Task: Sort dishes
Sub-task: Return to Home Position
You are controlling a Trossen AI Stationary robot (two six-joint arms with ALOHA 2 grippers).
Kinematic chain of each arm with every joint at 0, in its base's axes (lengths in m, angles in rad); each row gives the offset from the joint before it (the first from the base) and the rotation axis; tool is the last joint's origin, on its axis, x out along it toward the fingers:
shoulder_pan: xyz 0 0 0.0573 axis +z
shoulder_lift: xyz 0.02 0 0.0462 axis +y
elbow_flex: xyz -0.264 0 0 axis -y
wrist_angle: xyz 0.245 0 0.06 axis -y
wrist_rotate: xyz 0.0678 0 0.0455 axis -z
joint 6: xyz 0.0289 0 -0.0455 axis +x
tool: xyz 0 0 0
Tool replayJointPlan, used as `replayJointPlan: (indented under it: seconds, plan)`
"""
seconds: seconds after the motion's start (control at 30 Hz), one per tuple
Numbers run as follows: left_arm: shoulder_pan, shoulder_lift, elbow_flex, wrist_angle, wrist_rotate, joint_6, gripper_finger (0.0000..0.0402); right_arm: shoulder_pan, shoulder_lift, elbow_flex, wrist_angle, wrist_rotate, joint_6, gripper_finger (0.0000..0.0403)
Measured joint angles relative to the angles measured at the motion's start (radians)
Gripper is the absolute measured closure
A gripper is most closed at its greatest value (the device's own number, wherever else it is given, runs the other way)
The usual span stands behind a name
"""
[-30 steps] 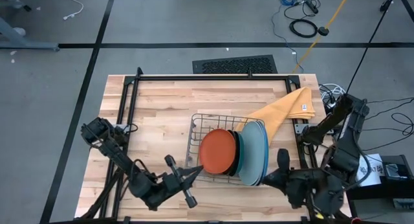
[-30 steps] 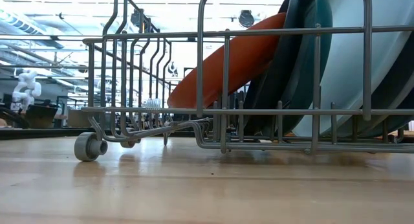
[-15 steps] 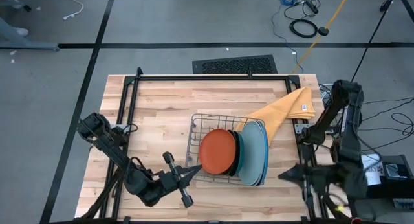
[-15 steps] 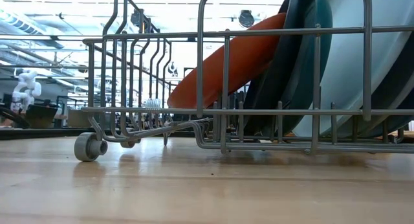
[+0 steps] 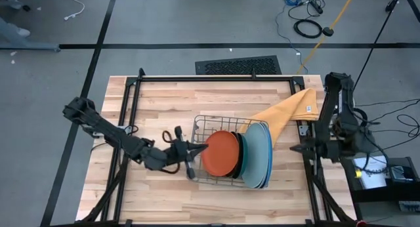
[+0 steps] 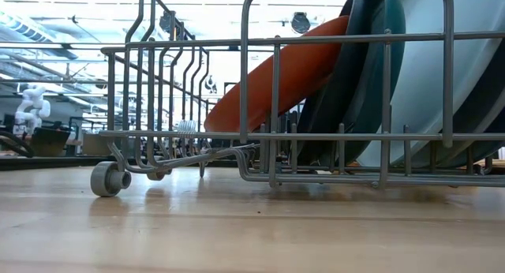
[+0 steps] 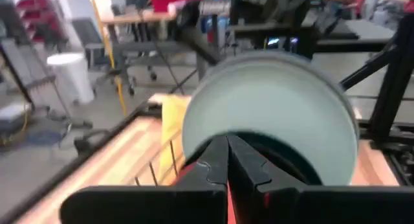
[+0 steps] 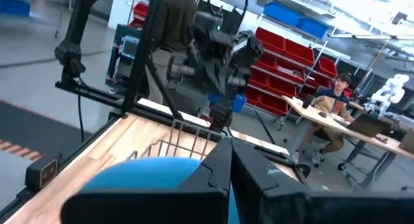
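The dishes stand on edge in the wire rack [image 5: 197,125], packed together and leaning. The orange-red plate [image 5: 220,155] is outermost on the table's left, then dark plates [image 5: 241,155], pale plates [image 5: 257,158] and a bright blue rim [image 5: 269,163]. My left gripper [image 5: 195,149] is shut and points level at the orange-red plate's left rim, at the rack's left side. In the left wrist view the shut fingers [image 7: 228,156] sit before the pale blue plate [image 7: 272,94]. My right gripper [image 5: 295,149] is shut and hangs near the table's right edge, clear of the rack; the bright blue plate [image 8: 149,175] shows below it. My left gripper's shut tips are at the orange-red plate's left rim [image 5: 204,150], coming level from the table's left. I cannot tell whether they touch the plate or the rack wire.
A yellow-orange cloth [image 5: 289,112] lies from the rack's far right corner toward the table's far right corner. A black frame [image 5: 210,78] runs along the table's far, left and right sides. Bare wood lies far of and left of the rack. People sit in the room beyond [image 8: 336,94].
My left gripper has swung from the table's near edge toward the far side, up to the rack's left side beside the orange-red plate. My right arm has drawn back from the near side of the rack toward the table's right edge. The plates have stayed put.
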Motion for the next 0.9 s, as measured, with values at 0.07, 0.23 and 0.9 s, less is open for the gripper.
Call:
replayJointPlan:
  seconds: [0.07, 0.23, 0.9]
  plan:
    - [0.006, -0.028, 0.000, 0.010, 0.021, 0.064, 0.0401, -0.016, -0.060, -0.065, 0.044, -0.006, -0.001, 0.0403]
    - [0.034, -0.109, -0.025, 0.048, 0.089, 0.145, 0.0401, -0.078, -0.203, -0.263, 0.292, -0.091, -0.088, 0.0403]
    - [0.115, -0.527, -0.894, 0.723, 0.099, 0.075, 0.0402, -0.135, -0.618, -0.609, 0.611, -0.188, -0.397, 0.0403]
